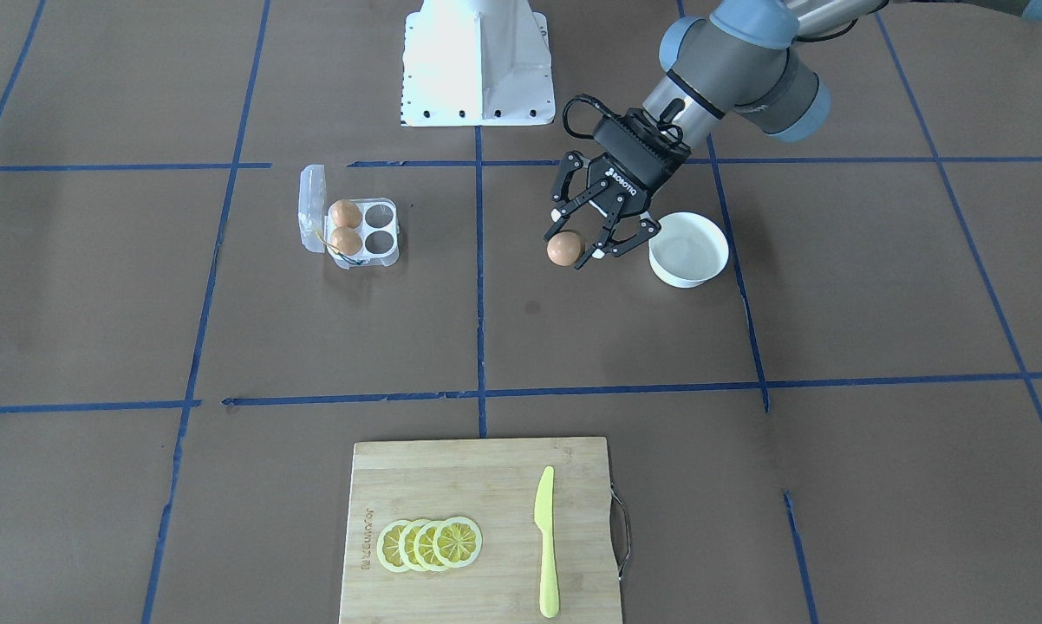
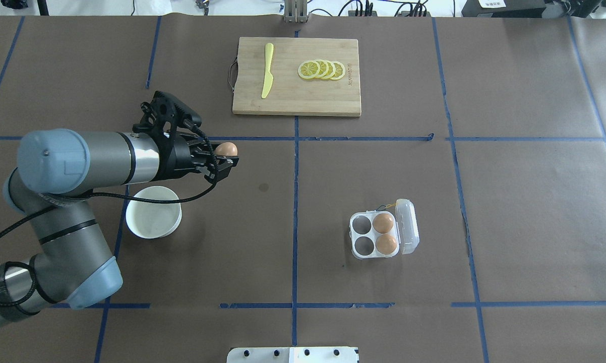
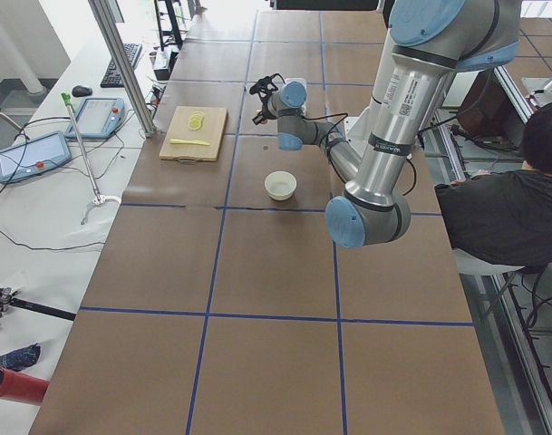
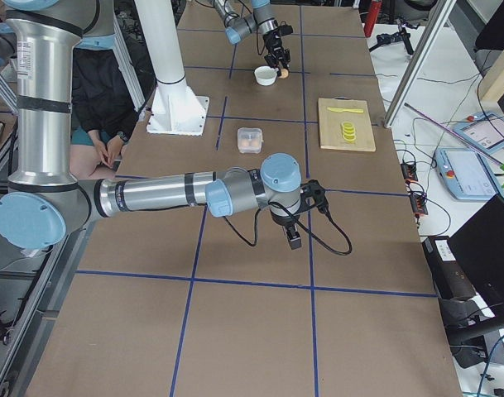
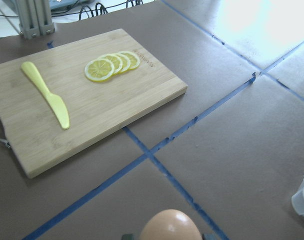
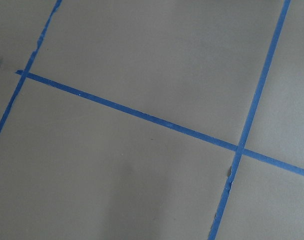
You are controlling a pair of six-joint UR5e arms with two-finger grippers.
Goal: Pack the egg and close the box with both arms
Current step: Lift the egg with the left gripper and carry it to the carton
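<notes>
The left arm reaches out over the left of the brown bench. The right tool hangs at the right end; whether it is spread, I cannot tell. The open box sits right of centre. Just beyond a white bowl, the left tool pinches the egg.

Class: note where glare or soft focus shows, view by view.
Left wrist view: glare bleaches the table at top right; the egg at the bottom edge looks soft. Front-facing view: the white pedestal is blown out.
</notes>
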